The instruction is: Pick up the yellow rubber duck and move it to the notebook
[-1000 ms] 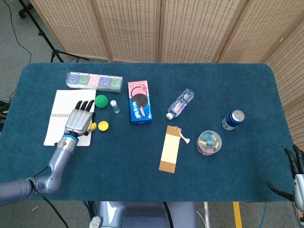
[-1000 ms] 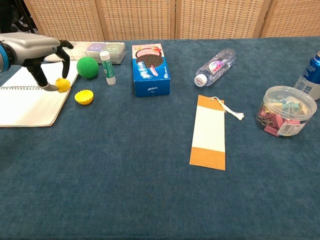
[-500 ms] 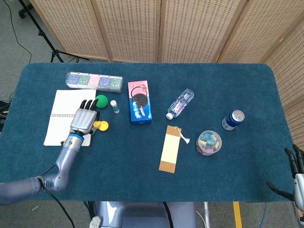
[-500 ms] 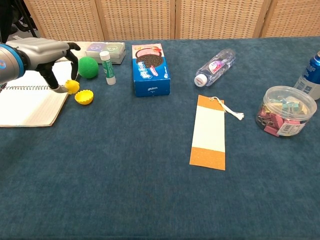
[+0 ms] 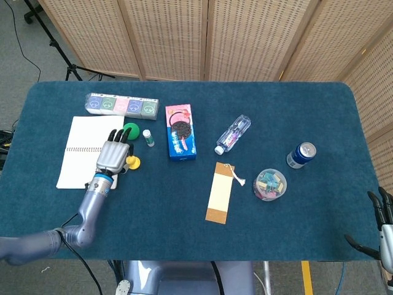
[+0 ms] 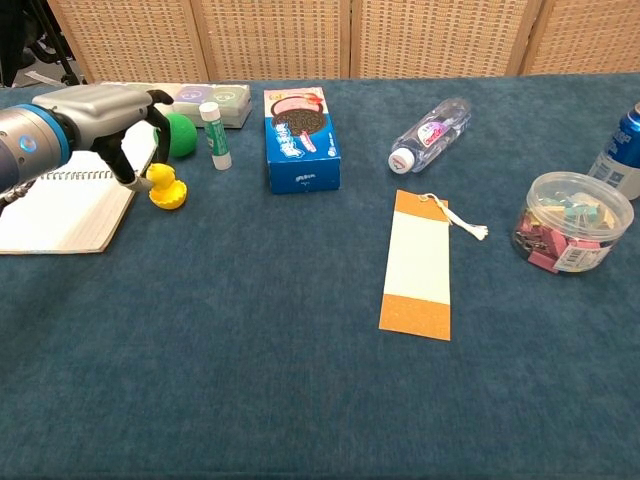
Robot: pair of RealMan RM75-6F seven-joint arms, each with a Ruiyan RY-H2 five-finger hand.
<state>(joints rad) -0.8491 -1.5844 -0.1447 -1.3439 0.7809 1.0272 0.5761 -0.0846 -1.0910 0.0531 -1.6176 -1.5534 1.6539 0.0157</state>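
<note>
Yellow rubber duck [image 6: 166, 185] is held just over the yellow cup by the left hand [image 6: 110, 115] fingertips, already gripped. Keep it pinched firmly while lifting toward the notebook [image 6: 50, 205] behind the hand.

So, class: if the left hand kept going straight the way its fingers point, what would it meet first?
Probably the green ball, just beyond the left hand; its fingertips look almost against it, though depth is unclear.

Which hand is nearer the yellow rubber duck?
Left. The left hand is right at the yellow rubber duck, by the notebook's edge; the right hand hangs off the table's near corner.
</note>
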